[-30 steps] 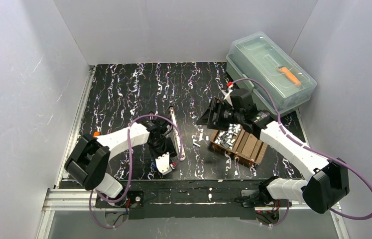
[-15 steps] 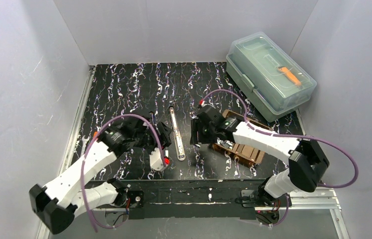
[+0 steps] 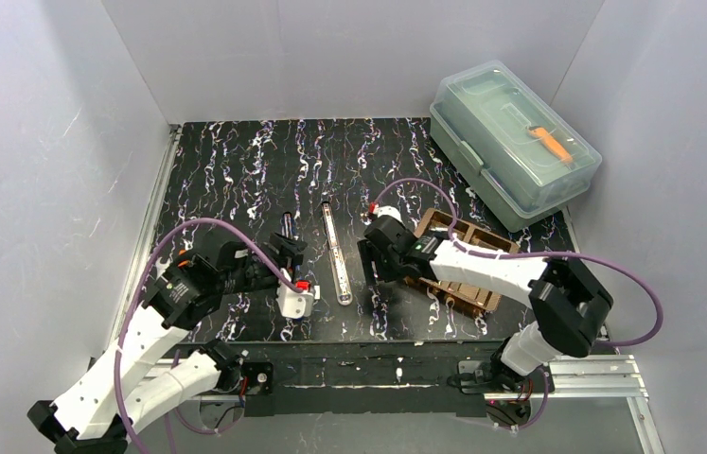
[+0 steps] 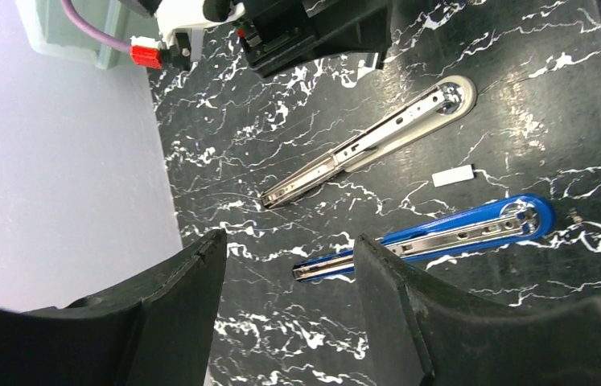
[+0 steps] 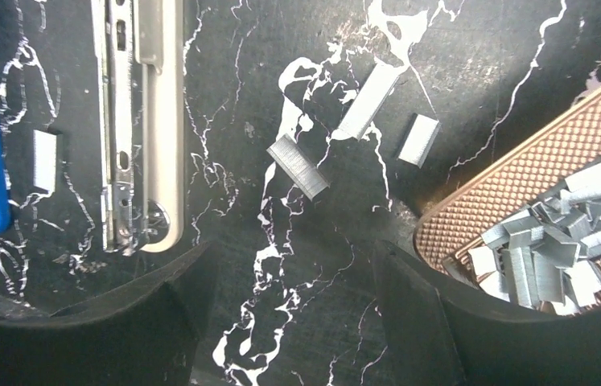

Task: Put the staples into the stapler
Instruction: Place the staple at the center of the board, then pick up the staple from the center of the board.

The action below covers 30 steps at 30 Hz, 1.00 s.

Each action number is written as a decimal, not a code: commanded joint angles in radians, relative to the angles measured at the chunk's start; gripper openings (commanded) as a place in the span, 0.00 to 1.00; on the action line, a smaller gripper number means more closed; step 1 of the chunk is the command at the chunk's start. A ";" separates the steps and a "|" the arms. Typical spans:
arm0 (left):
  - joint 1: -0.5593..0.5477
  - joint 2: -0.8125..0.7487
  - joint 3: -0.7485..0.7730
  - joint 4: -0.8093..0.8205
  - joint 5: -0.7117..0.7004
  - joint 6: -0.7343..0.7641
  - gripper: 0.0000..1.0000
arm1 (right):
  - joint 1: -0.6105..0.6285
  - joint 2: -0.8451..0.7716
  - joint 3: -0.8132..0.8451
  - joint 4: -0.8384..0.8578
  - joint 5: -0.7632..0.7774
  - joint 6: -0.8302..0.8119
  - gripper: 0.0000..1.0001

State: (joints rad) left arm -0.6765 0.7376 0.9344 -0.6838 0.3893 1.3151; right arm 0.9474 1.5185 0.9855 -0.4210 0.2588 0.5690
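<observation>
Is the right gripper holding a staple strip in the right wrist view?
No, the right gripper is open with nothing between its fingers, and the nearest staples lie loose ahead of it.

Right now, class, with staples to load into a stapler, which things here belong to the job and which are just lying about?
For the job: blue stapler half, pale stapler half, loose staples, heaped staples, brown tray.
Lying about: clear lidded box, orange thing inside it.

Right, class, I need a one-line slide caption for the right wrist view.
Open right gripper over loose silvery-grey metal staple strips, between cream stapler magazine and brown ridged tray.
</observation>
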 commanded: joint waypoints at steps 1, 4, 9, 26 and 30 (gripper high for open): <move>0.000 0.013 0.029 -0.011 0.032 -0.095 0.58 | -0.001 0.030 -0.045 0.112 -0.011 -0.025 0.78; 0.000 0.021 0.035 -0.006 0.030 -0.112 0.58 | 0.000 0.039 -0.072 0.157 -0.031 -0.032 0.78; 0.001 0.026 0.039 0.000 0.034 -0.110 0.59 | -0.001 0.064 -0.084 0.190 -0.033 -0.042 0.78; 0.000 0.047 0.083 0.010 0.032 -0.104 0.63 | 0.005 0.163 -0.053 0.238 0.007 -0.071 0.67; 0.001 0.051 0.087 0.015 0.034 -0.103 0.63 | 0.021 0.158 -0.067 0.238 0.021 -0.070 0.61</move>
State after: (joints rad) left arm -0.6762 0.7860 0.9840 -0.6773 0.4030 1.2121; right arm 0.9497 1.6573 0.9203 -0.1864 0.2668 0.4969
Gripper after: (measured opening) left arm 0.625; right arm 0.639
